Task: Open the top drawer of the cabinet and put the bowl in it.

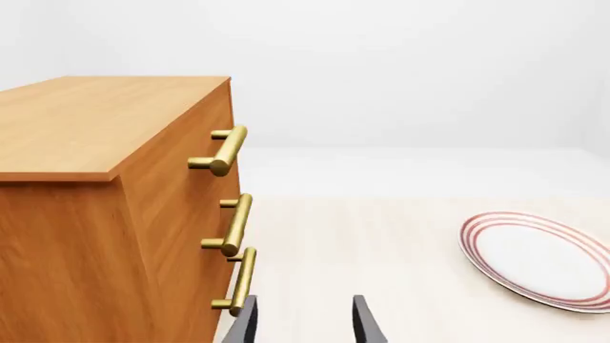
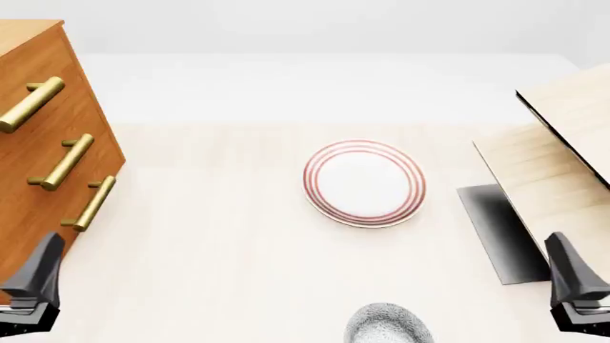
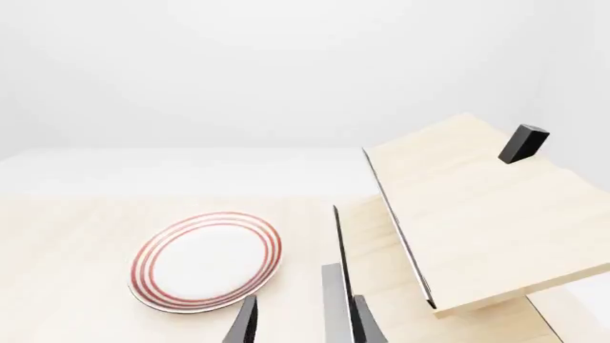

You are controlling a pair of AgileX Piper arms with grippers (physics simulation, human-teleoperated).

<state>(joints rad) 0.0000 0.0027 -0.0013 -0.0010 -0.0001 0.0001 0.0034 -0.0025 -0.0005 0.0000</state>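
Observation:
The orange-brown cabinet (image 2: 67, 179) stands at the table's left, all three drawers flush. Its top drawer (image 2: 43, 68) is shut, and that drawer's brass handle (image 1: 222, 149) shows in the left wrist view. The grey-speckled bowl (image 2: 386, 326) sits at the front edge near the middle, partly cut off. Low at the front left, my left gripper (image 2: 40, 270) is open and empty, close to the cabinet's lower corner; its fingers (image 1: 244, 323) point past the lowest handle (image 1: 239, 281). At the front right, my right gripper (image 2: 568, 270) is open and empty too.
A white red-ringed plate (image 2: 364, 183) lies mid-table, beyond the bowl. A pale light-wood box (image 2: 558, 153) with a tilted lid and a black knob (image 3: 522, 143) stands at the right, a dark panel (image 2: 498, 232) at its foot, just ahead of my right gripper.

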